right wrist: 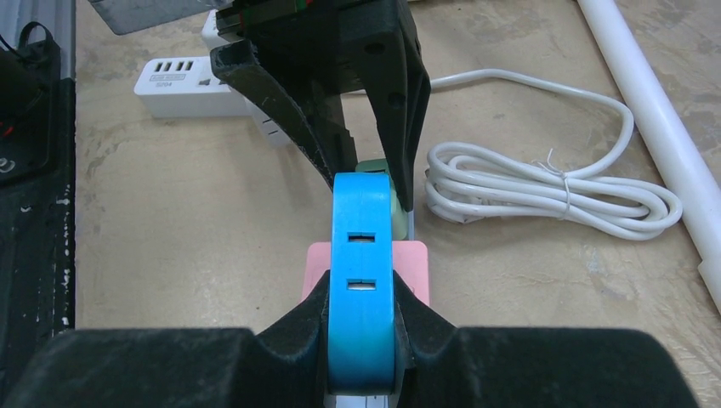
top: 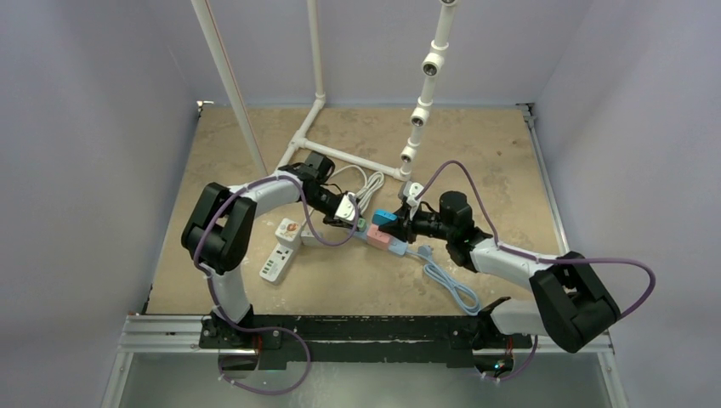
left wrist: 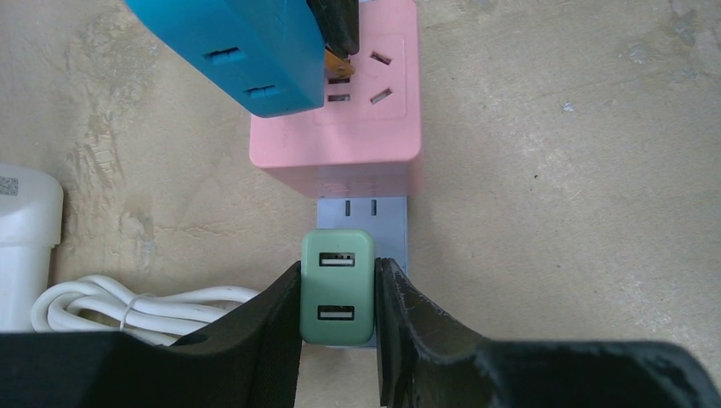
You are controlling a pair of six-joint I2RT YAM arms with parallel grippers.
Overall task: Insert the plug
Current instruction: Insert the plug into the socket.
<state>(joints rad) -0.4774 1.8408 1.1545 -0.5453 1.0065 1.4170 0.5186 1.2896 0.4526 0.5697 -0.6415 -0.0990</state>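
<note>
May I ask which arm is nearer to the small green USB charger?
Left: the left fingers clasp the small green USB charger. The right fingers hold the blue plastic plug over the pink socket block, just beyond it.

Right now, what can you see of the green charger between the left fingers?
The green charger is a small matte plastic block with rounded corners and two USB ports on its face, one above the other. It sits on a grey power strip, just short of the pink socket block. The left arm's black fingers press against its two sides.
</note>
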